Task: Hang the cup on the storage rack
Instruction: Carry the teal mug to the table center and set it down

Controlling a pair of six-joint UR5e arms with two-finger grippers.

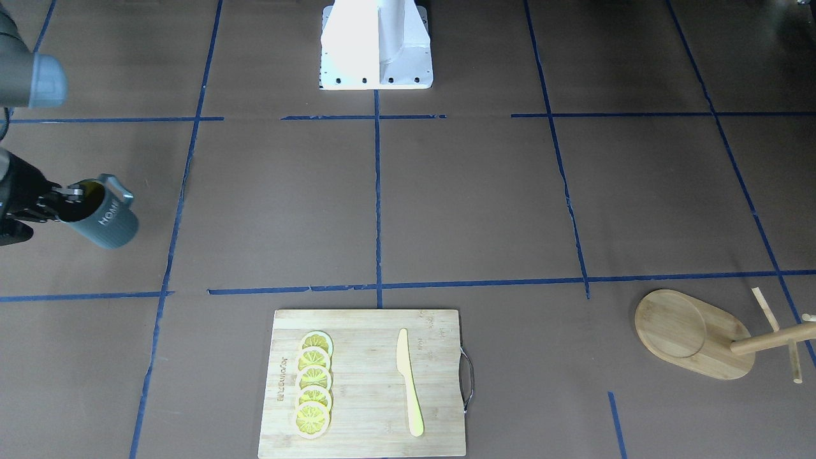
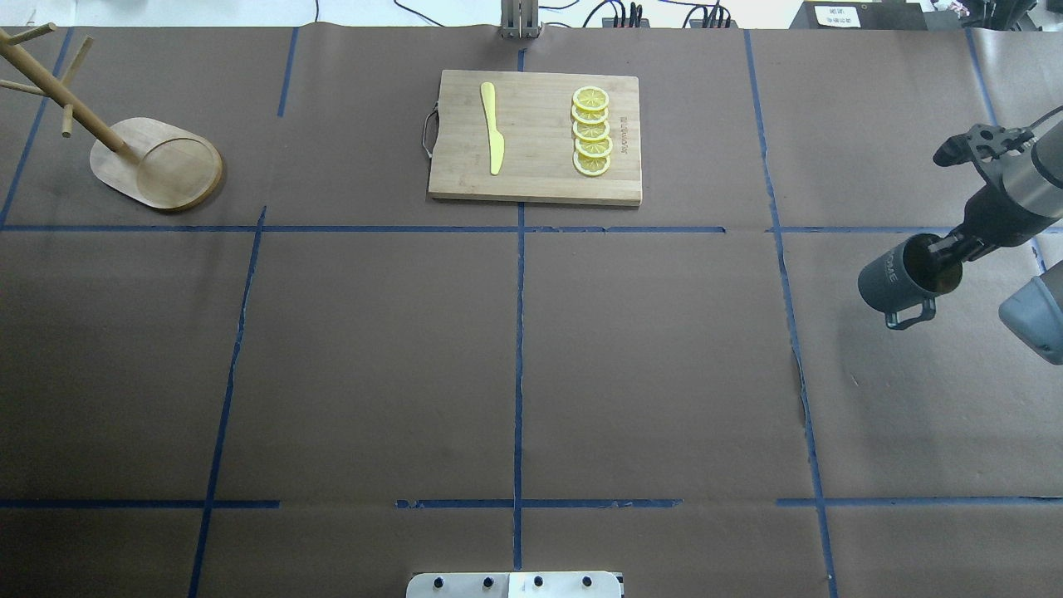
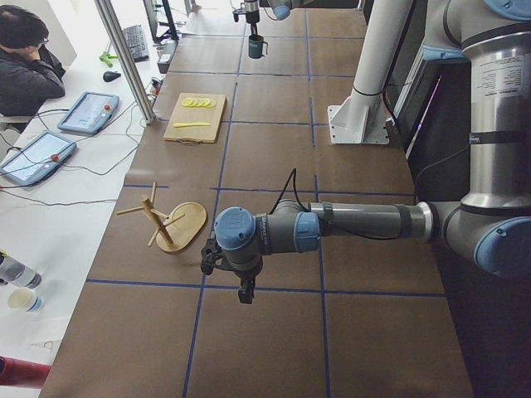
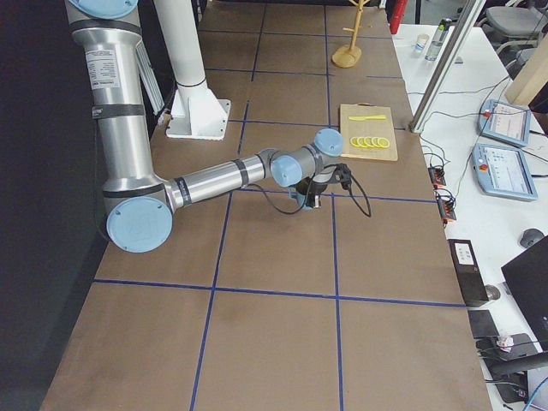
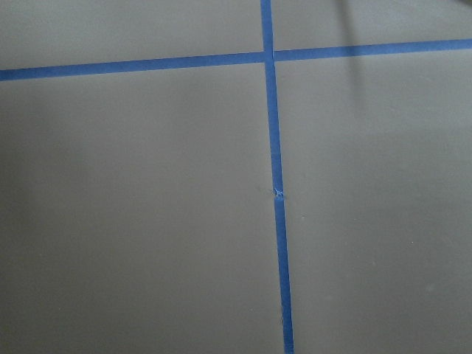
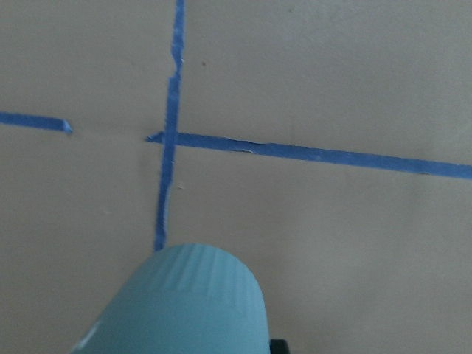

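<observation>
The cup (image 2: 901, 278), dark teal-grey and ribbed with white lettering, is held tilted at the table's right side. My right gripper (image 2: 947, 249) is shut on its rim, one finger inside the yellow mouth. The front view shows the same cup (image 1: 105, 220) and gripper (image 1: 67, 194), and the cup's ribbed wall (image 6: 192, 302) fills the bottom of the right wrist view. The storage rack (image 2: 158, 162) stands at the far left corner, its post and pegs leaning outward. My left gripper (image 3: 246, 292) shows only in the left side view, over the table near the rack (image 3: 178, 228); I cannot tell its state.
A bamboo cutting board (image 2: 536, 137) with a yellow knife (image 2: 492, 129) and several lemon slices (image 2: 591, 131) lies at the far middle. The robot's white base (image 1: 376, 48) sits at the near edge. A person (image 3: 25, 66) sits beyond the table's far side.
</observation>
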